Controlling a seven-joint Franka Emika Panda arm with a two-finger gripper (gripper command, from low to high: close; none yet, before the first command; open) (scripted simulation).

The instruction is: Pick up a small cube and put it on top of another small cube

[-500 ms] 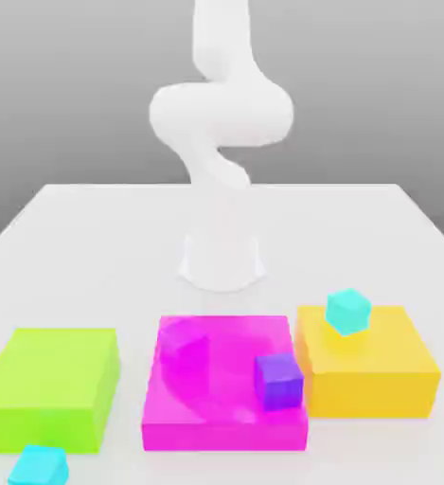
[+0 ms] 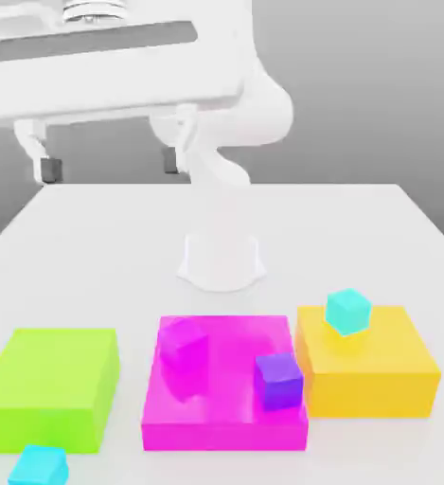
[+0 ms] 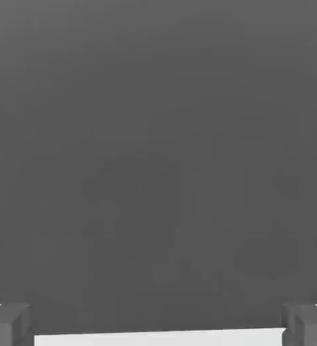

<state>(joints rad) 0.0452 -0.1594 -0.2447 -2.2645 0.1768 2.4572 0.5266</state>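
Going from the exterior view's left to its right, the white two-finger end effector (image 2: 109, 163) hangs high over the near left part of the white table (image 2: 93, 237), its dark-tipped fingers (image 2: 47, 169) spread wide with nothing between them, so no grasp has begun. Far below it sits the large flat lime-green block (image 2: 50, 384), and in front of that block, on the table, lies the small plain sky-cyan cube (image 2: 38, 465), well apart from the end effector and untouched. Further right and also well below the end effector is the large flat magenta block (image 2: 223, 384), carrying a small magenta cube (image 2: 183, 343) and, at its right edge, the small plain violet-purple cube (image 2: 279, 381) with a bare top. Rightmost, a greener turquoise small cube (image 2: 346, 312) rests on the large yellow block (image 2: 367, 371). Judging by this, the whole task remains: reaching, gripping, carrying and stacking.
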